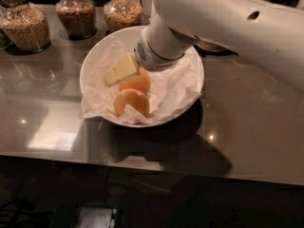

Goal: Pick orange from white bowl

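Note:
The white bowl (93, 60), lined with crumpled white paper, stands on the dark counter. Two oranges lie in it, touching each other: one nearer the front (131, 102) and one just behind it (138, 83). My gripper (121, 70), pale yellow at its tip, reaches down into the bowl from the upper right. It is right at the upper left of the rear orange. The white arm (228, 18) hides the bowl's back right part and part of the rear orange.
Three glass jars of grains stand along the back: left (24, 23), middle (76, 13) and right (122, 8). A tan round object (211, 46) sits behind the bowl under the arm. The glossy counter's front edge (142, 163) runs across below the bowl.

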Robot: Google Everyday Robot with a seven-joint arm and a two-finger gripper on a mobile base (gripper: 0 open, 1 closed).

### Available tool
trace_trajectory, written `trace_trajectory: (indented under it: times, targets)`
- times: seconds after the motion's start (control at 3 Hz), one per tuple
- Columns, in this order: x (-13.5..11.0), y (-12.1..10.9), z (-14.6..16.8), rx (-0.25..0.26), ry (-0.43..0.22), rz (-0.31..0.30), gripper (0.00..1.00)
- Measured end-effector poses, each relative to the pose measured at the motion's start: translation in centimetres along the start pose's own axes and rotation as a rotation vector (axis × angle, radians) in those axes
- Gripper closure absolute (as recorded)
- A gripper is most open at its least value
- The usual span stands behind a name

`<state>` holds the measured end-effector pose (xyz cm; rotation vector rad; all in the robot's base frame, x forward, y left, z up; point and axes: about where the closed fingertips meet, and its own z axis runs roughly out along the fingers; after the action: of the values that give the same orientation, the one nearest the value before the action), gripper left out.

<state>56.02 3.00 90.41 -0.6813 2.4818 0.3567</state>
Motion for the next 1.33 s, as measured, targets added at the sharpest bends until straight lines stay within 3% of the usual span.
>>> trace_trajectory:
  times: [0.33,0.67,1.33]
  targets:
    - [0.0,0.0,0.0,0.0,0.0,0.0,0.17]
    - [0.0,0.0,0.8,-0.009,0.007,0.018,0.23]
    - [1.4,-1.0,3.8,-0.014,0.07,0.095,0.19]
